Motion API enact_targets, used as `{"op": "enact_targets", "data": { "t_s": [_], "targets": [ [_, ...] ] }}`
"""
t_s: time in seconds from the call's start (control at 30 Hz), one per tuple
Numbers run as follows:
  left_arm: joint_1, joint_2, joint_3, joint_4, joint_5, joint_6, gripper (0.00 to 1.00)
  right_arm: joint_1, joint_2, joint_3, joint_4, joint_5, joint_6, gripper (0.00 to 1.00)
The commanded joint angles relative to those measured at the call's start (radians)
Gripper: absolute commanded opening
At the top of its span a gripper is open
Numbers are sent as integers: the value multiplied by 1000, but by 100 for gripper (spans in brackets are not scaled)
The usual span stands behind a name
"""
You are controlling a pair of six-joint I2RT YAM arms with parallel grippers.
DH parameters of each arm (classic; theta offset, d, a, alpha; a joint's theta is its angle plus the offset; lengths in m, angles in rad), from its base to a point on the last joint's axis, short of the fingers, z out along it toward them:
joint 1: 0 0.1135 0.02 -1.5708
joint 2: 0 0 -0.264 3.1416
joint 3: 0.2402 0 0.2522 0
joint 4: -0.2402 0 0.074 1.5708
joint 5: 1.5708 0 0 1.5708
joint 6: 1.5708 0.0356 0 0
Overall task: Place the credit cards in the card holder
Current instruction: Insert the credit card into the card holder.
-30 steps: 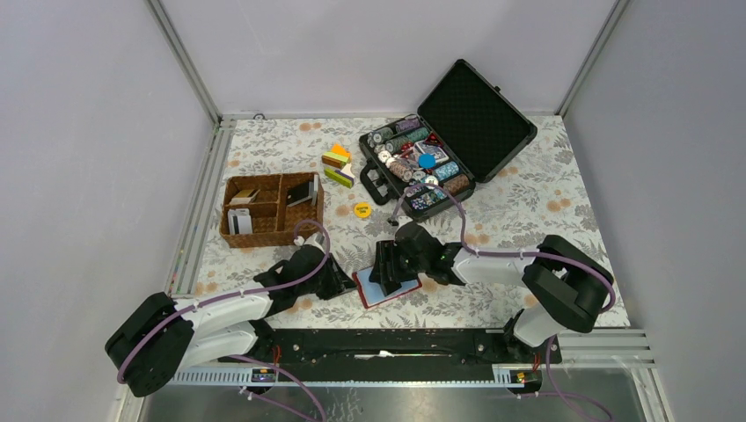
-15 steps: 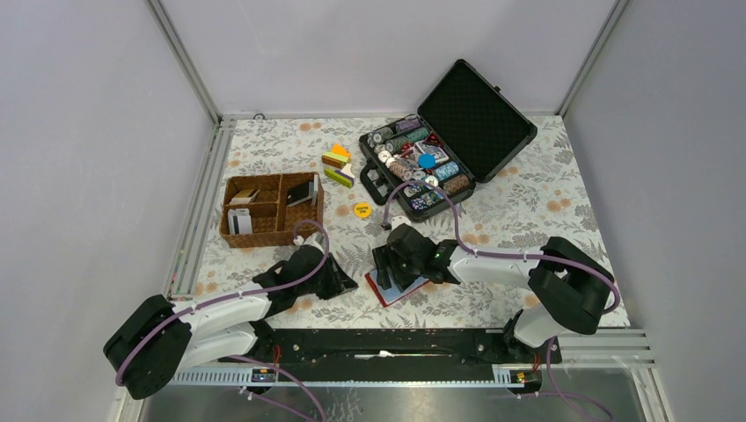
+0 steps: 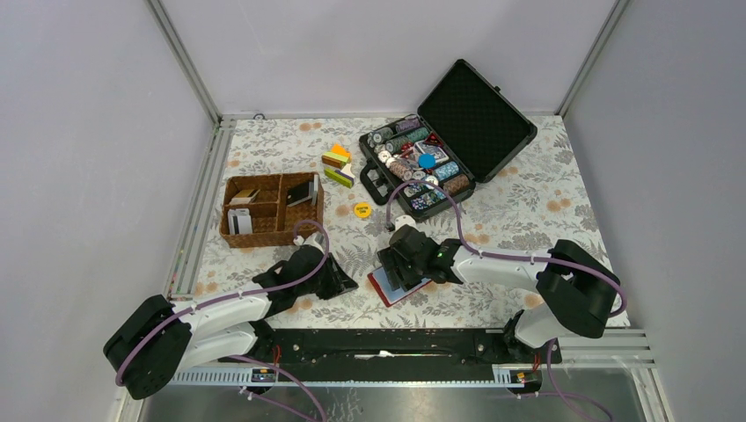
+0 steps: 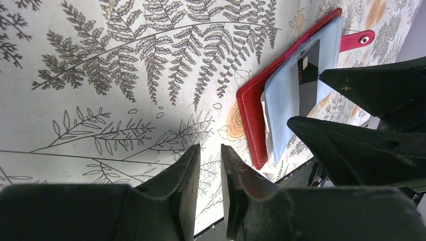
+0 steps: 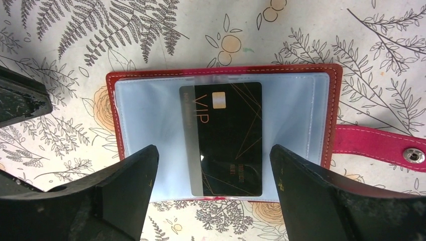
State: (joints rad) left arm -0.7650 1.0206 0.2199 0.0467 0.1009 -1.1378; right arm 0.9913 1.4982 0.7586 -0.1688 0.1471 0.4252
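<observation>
The red card holder (image 3: 388, 290) lies open on the table near the front edge, its light blue clear pockets up. In the right wrist view the card holder (image 5: 221, 71) has a black credit card marked VIP (image 5: 231, 138) on a grey one (image 5: 186, 145) on its pocket. My right gripper (image 5: 213, 155) is open just above it, one finger on each side of the card; it also shows from above (image 3: 395, 264). My left gripper (image 4: 211, 150) is slightly open and empty, low over the table left of the holder (image 4: 251, 115). More cards (image 3: 239, 220) stand in the wicker basket.
The brown wicker basket (image 3: 264, 236) stands at the left. An open black case (image 3: 479, 110) with poker chips is at the back. Coloured blocks (image 3: 338, 164) and a yellow chip (image 3: 362, 209) lie between them. The holder's strap with a snap (image 5: 413, 155) lies to one side.
The card holder and my right gripper have shifted a little to the right. The left arm has hardly moved.
</observation>
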Motion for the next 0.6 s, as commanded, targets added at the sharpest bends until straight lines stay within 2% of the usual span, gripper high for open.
{"op": "enact_targets", "data": {
  "t_s": [0.0, 0.17, 0.4, 0.57],
  "targets": [
    [-5, -17, 5, 43, 2, -4, 25, 8, -19, 38, -21, 42, -31, 90],
    [-41, 2, 35, 73, -8, -18, 25, -8, -24, 23, -4, 15, -38, 90],
    [-121, 133, 71, 180, -25, -61, 24, -69, -36, -24, 38, -119, -30, 87],
    [-145, 202, 88, 213, -29, -69, 20, -77, -33, -41, 61, -220, -1, 84]
  ]
}}
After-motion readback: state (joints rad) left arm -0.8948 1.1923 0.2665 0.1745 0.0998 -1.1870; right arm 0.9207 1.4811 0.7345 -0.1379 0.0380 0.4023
